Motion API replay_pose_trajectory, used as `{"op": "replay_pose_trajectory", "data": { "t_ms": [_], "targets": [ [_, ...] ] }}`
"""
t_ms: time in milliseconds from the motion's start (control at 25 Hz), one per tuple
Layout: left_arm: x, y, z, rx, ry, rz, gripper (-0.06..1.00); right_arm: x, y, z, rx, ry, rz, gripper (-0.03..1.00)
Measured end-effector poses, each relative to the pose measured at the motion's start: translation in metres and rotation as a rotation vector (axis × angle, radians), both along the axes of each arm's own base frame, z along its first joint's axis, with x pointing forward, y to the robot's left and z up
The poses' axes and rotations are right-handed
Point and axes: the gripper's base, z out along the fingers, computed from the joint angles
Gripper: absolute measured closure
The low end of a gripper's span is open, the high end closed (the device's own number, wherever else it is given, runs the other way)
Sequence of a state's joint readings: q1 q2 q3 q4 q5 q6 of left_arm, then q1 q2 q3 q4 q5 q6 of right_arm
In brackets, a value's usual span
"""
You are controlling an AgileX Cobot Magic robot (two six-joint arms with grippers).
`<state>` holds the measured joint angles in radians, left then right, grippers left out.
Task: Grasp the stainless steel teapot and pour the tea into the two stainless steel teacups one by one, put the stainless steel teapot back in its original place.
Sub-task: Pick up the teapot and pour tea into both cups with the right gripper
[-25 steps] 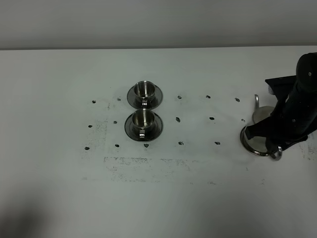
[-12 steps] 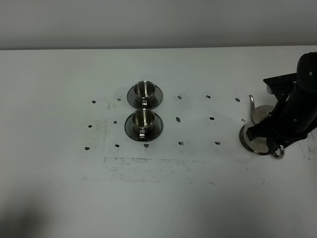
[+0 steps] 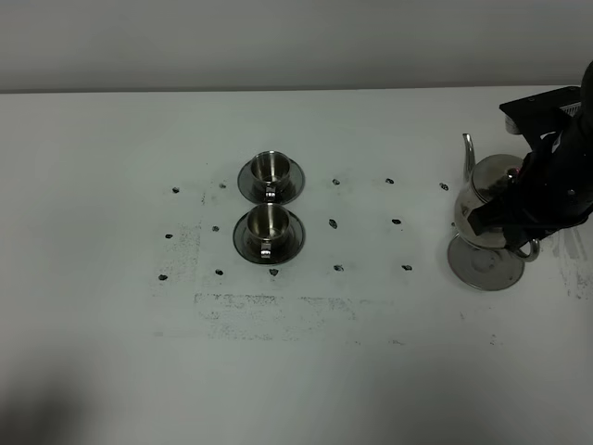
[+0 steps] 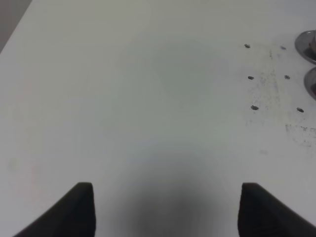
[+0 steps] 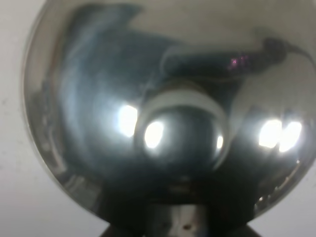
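The stainless steel teapot (image 3: 484, 197) hangs upright just above its round steel plate (image 3: 482, 266) at the right of the table, spout pointing to the far side. My right gripper (image 3: 521, 219) is shut on its handle side. The right wrist view is filled by the teapot's shiny lid and knob (image 5: 174, 134). The two stainless steel teacups, far (image 3: 270, 169) and near (image 3: 268, 222), stand on their saucers at the table's middle. No tea shows. My left gripper (image 4: 165, 210) is open and empty over bare table; it does not show in the exterior view.
Small dark marks (image 3: 332, 223) dot the white table between the cups and the teapot. A scuffed patch (image 3: 273, 311) lies in front of the cups. The saucers' edges (image 4: 308, 45) show at the side of the left wrist view.
The teapot has risen off its plate and now sits higher and farther back, with the right gripper holding it. The plate is uncovered. The cups and left arm have not moved.
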<state>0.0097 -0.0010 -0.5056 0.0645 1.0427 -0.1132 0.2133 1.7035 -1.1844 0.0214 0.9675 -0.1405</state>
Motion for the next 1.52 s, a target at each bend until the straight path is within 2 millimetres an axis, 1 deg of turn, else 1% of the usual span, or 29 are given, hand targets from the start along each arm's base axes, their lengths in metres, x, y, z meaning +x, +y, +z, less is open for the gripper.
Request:
{"op": "replay_pose_trajectory", "data": {
  "t_ms": [120, 240, 360, 440, 560, 680, 760, 800, 960, 1040, 1160, 1360, 1520],
  "targets": [
    [0.000, 0.000, 0.000, 0.000, 0.000, 0.000, 0.35, 0.003, 0.001, 0.002, -0.006, -0.028, 0.061, 0.77],
    [0.000, 0.000, 0.000, 0.000, 0.000, 0.000, 0.35, 0.009, 0.006, 0.010, -0.025, -0.089, 0.185, 0.77],
    [0.000, 0.000, 0.000, 0.000, 0.000, 0.000, 0.35, 0.016, 0.018, 0.016, -0.047, -0.128, 0.341, 0.77],
    [0.000, 0.000, 0.000, 0.000, 0.000, 0.000, 0.35, 0.022, 0.026, 0.015, -0.064, -0.137, 0.439, 0.77],
    [0.000, 0.000, 0.000, 0.000, 0.000, 0.000, 0.35, 0.039, 0.035, 0.017, -0.086, -0.168, 0.534, 0.77],
    [0.000, 0.000, 0.000, 0.000, 0.000, 0.000, 0.35, 0.061, 0.041, 0.024, -0.147, -0.203, 0.632, 0.77],
    [0.000, 0.000, 0.000, 0.000, 0.000, 0.000, 0.35, 0.075, 0.045, 0.023, -0.178, -0.205, 0.710, 0.77],
    [0.000, 0.000, 0.000, 0.000, 0.000, 0.000, 0.35, 0.081, 0.049, 0.025, -0.196, -0.212, 0.764, 0.77],
    [0.000, 0.000, 0.000, 0.000, 0.000, 0.000, 0.35, 0.100, 0.065, 0.020, -0.256, -0.233, 1.005, 0.77],
    [0.000, 0.000, 0.000, 0.000, 0.000, 0.000, 0.35, 0.109, 0.072, 0.018, -0.280, -0.252, 1.093, 0.77],
    [0.000, 0.000, 0.000, 0.000, 0.000, 0.000, 0.35, 0.121, 0.081, 0.020, -0.309, -0.289, 1.169, 0.77],
    [0.000, 0.000, 0.000, 0.000, 0.000, 0.000, 0.35, 0.140, 0.093, 0.021, -0.360, -0.342, 1.231, 0.77],
    [0.000, 0.000, 0.000, 0.000, 0.000, 0.000, 0.35, 0.151, 0.106, 0.020, -0.407, -0.377, 1.298, 0.77]
  ]
}}
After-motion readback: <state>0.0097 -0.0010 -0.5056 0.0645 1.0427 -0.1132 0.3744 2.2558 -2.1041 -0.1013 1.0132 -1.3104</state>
